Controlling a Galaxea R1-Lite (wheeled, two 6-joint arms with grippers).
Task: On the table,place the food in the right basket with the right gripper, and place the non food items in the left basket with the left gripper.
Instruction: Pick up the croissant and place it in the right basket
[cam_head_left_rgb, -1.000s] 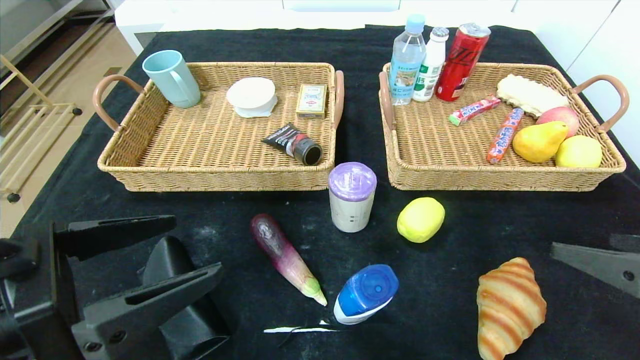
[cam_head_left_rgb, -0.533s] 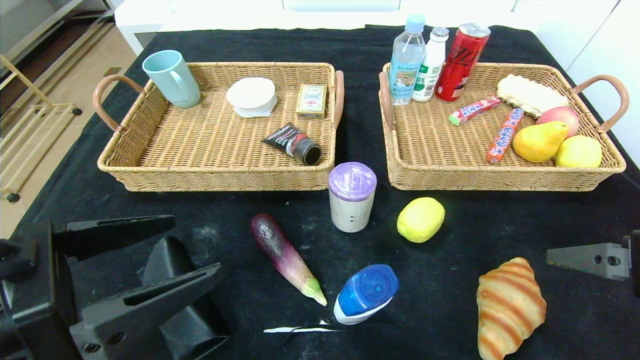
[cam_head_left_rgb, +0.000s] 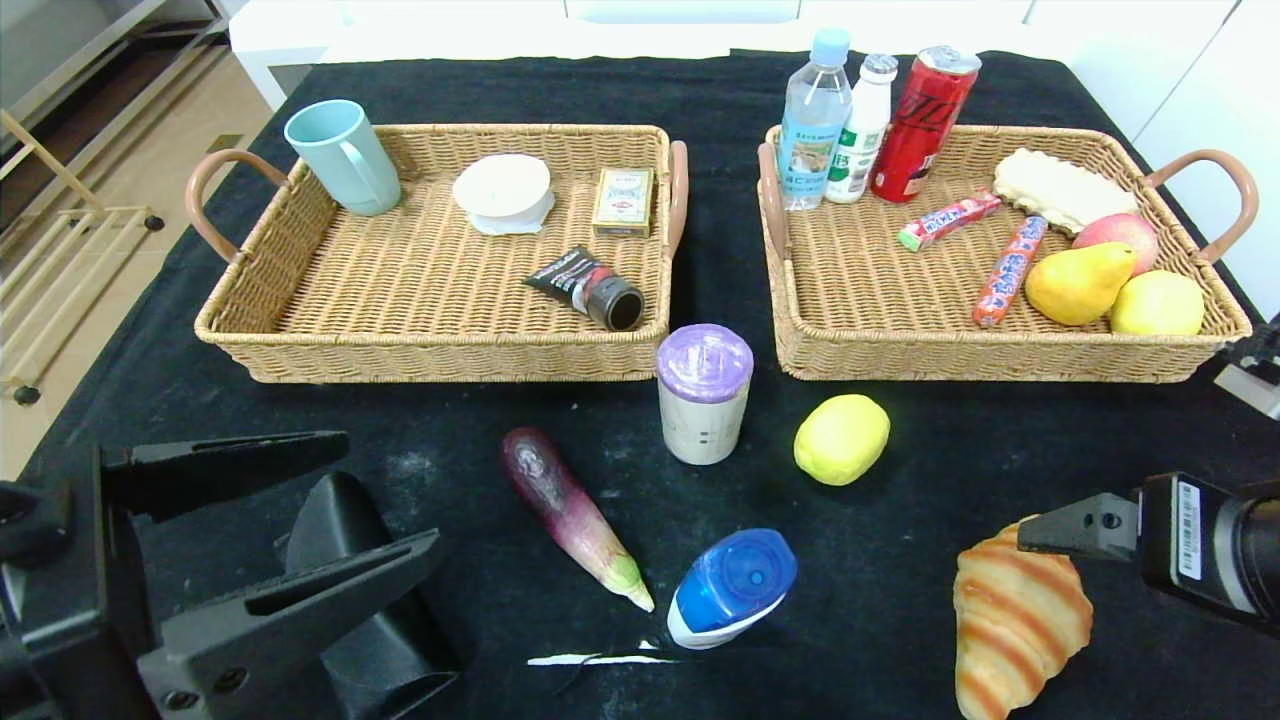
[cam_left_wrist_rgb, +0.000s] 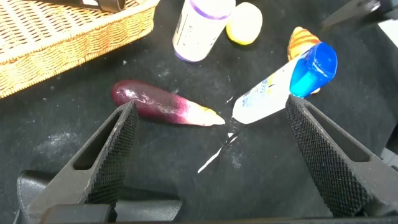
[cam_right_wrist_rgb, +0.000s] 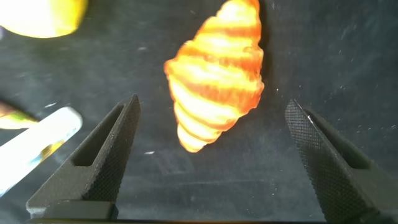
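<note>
On the black table (cam_head_left_rgb: 1000, 450) lie a striped croissant (cam_head_left_rgb: 1015, 615), a yellow lemon (cam_head_left_rgb: 841, 439) and a purple eggplant (cam_head_left_rgb: 572, 515). A white bottle with blue cap (cam_head_left_rgb: 730, 587) stands upright, and a beige cup with purple lid (cam_head_left_rgb: 703, 393) stands upright. My right gripper (cam_right_wrist_rgb: 212, 106) is open above the croissant (cam_right_wrist_rgb: 214, 71), whose narrow end reaches between the fingers (cam_head_left_rgb: 1075, 528). My left gripper (cam_head_left_rgb: 392, 490) is open at the near left over a black curved case (cam_head_left_rgb: 340, 520), empty. The left wrist view shows the eggplant (cam_left_wrist_rgb: 158, 104) and bottle (cam_left_wrist_rgb: 283, 87) ahead.
The left basket (cam_head_left_rgb: 430, 350) holds a teal mug (cam_head_left_rgb: 343, 157), a white round lid, a card box and a black tube. The right basket (cam_head_left_rgb: 1000, 358) holds bottles, a red can (cam_head_left_rgb: 922, 122), candy sticks, a pear and other fruit. A white scrap (cam_head_left_rgb: 600, 658) lies near the bottle.
My right gripper has come down over the croissant's far end. The left gripper and all the objects have stayed put.
</note>
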